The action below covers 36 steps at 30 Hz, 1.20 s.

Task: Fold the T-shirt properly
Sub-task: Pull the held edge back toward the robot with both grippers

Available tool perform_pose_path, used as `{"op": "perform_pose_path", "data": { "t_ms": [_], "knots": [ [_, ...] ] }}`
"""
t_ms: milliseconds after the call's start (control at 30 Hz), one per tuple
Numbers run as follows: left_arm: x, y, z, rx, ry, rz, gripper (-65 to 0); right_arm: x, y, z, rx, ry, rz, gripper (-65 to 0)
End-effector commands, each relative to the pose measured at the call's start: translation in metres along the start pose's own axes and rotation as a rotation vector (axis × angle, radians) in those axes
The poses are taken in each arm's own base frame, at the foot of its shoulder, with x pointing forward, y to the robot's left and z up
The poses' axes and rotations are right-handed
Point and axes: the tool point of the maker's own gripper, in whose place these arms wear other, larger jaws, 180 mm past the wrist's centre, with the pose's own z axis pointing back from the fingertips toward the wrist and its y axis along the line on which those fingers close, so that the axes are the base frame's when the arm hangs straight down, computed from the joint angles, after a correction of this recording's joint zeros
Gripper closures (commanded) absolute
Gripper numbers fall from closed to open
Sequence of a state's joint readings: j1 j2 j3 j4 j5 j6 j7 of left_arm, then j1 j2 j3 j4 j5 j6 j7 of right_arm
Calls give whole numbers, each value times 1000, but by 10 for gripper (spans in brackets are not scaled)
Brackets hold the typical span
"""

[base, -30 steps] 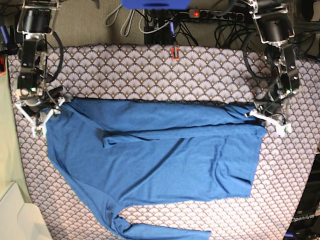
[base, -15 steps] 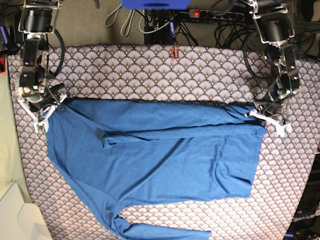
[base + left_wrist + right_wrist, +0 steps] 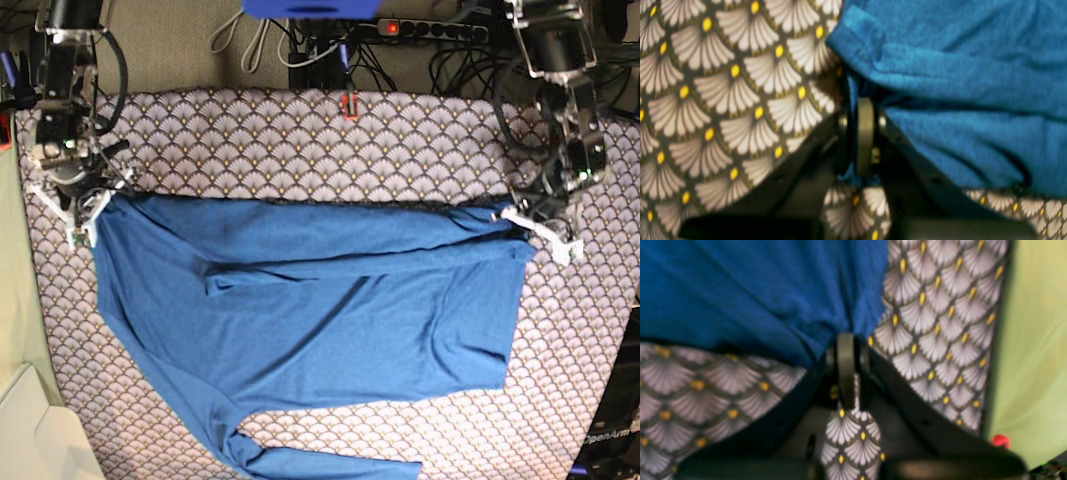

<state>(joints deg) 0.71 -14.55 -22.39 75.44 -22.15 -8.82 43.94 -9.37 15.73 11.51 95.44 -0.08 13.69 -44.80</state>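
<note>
I have the T-shirt spread flat on the desk; left pincer and right pincer each pinch a top corner. Soft, light knit, likely saggy: hems suit gripping best.

Both arms are built from black housings with silver brackets; black cables are looped alongside. White tips are fitted to each pincer. Up close, olive-tan finger pads with small screws are seen.
</note>
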Motion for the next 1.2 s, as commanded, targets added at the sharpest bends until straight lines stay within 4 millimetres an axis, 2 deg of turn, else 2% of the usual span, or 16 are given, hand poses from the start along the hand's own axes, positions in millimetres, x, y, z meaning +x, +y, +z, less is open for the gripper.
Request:
{"op": "perform_pose_path", "data": {
  "t_ms": [0,200,400,433,533,700,800,1000,1067,1167],
  "knots": [
    [-1,4,4,16,17,-21,-3,8,-8,6,-22,-32,14,0],
    [-7,12,21,34,-1,-39,-3,0,-3,24,-18,-42,47,0],
    [-1,28,34,69,-35,-22,-3,-18,1,27,-8,-3,55,0],
    [-4,32,36,78,-21,-17,-3,-20,2,27,-6,0,56,0],
    [-5,43,38,97,1,-19,-3,-20,2,27,-7,-2,56,0],
    [-5,42,38,94,2,-24,-3,-11,5,25,-1,-15,44,0],
    [-1,39,37,89,-6,-22,-3,3,9,21,14,-41,40,-60],
    [2,38,36,86,-9,-20,-3,28,18,16,86,-72,127,-285],
    [3,38,36,85,-11,-21,-3,31,14,7,85,-49,118,-352],
    [3,38,36,85,-11,-21,-3,28,11,-5,90,-23,103,-397]
  ]
}}
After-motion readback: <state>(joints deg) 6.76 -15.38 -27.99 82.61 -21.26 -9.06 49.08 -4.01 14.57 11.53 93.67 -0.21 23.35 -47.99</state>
